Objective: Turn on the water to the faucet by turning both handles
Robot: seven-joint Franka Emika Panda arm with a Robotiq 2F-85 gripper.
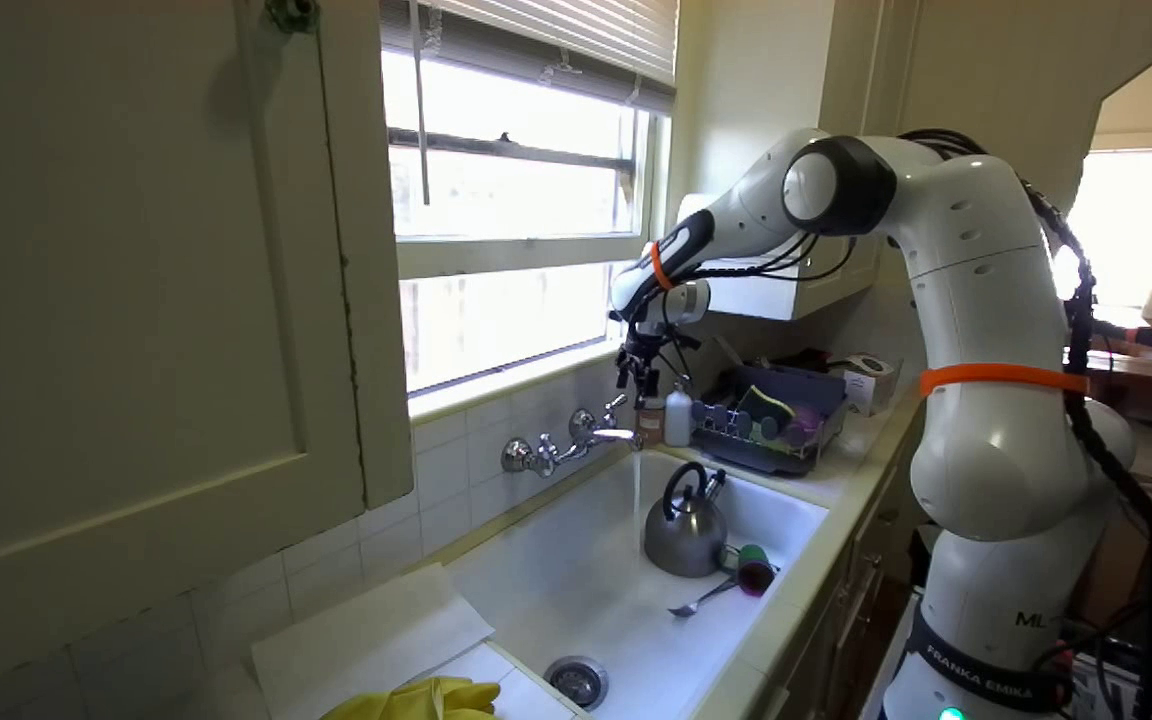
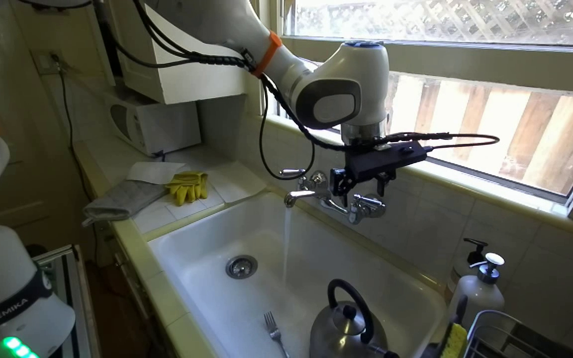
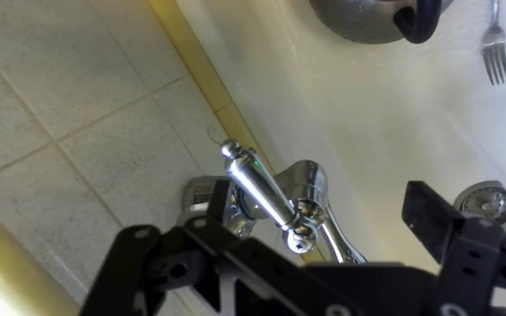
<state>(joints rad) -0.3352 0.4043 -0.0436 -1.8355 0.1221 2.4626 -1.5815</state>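
The chrome faucet is on the tiled wall above the sink, in both exterior views (image 1: 618,436) (image 2: 300,195). A thin stream of water (image 1: 637,500) (image 2: 286,243) runs from its spout. One handle (image 2: 372,202) is below my gripper (image 2: 362,189); in the wrist view this handle (image 3: 262,188) lies between the fingers, nearer the left one. The other handle (image 2: 291,172) (image 1: 546,455) points out from the far end of the faucet body. My gripper (image 3: 323,206) is open, pointing down, and holds nothing. I cannot tell whether a finger touches the handle. The spout tip is hidden in the wrist view.
A kettle (image 1: 686,535) (image 2: 346,330) (image 3: 367,22) and a fork (image 2: 274,329) lie in the white sink (image 1: 556,570). A cup (image 1: 754,572) is beside the kettle. Soap bottles (image 2: 478,293) and a dish rack (image 1: 766,440) stand beyond. The window sill (image 2: 505,184) runs close behind the gripper.
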